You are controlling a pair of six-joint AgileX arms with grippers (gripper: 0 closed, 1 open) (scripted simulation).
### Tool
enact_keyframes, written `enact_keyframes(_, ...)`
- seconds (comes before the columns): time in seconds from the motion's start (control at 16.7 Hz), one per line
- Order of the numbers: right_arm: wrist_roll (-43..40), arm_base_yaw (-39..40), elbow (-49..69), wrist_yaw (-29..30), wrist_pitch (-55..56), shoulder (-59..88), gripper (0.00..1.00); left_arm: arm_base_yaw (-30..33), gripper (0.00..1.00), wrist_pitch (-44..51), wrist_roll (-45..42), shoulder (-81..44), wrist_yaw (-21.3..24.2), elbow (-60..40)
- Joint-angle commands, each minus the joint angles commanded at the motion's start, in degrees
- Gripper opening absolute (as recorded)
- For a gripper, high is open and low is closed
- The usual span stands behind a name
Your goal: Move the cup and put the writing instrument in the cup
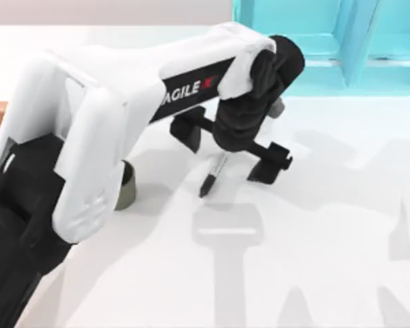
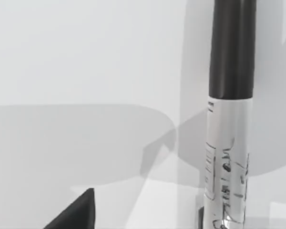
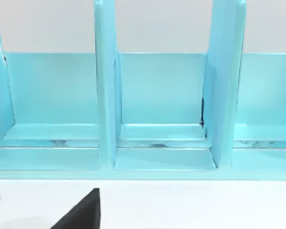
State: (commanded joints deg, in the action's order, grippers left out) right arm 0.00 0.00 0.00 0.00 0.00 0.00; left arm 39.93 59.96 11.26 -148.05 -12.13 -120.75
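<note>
Marker (image 1: pixel 212 173) and left end effector (image 1: pixel 236 152) are the pairing that counts from the top view: the end effector sits over the middle of the desk (image 1: pixel 328 225), its two fingers spread wide to either side, and the pen's upper end disappears under it while the black cap slants down toward the desk's near edge. Whether the pen is lifted or lying flat I cannot tell. The cup (image 1: pixel 126 186) stands toward the desk's left edge, partly behind the left arm's white link, well apart from the pen. I judge the left arm to be the nearer one.

Left wrist view: the marker's (image 2: pixel 229 143) long axis runs straight out from the camera, printed barrel close, black section beyond; nothing presses on it.

Right wrist view: a turquoise rack (image 3: pixel 157 95) along the desk's far edge.
</note>
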Motion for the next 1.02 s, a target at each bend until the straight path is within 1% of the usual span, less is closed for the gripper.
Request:
enact_keyframes(0.18,0.0,0.0,0.0,0.0,0.0,0.0,1.00,0.0,1.00,0.0,0.0,0.0,0.0,0.0)
enact_keyframes(0.96,0.0,0.0,0.0,0.0,0.0,0.0,1.00,0.0,0.02,0.0,0.0,0.0,0.0,0.0)
enact_keyframes(1.02,0.0,0.0,0.0,0.0,0.0,0.0,1.00,0.0,0.00,0.0,0.0,0.0,0.0,0.0)
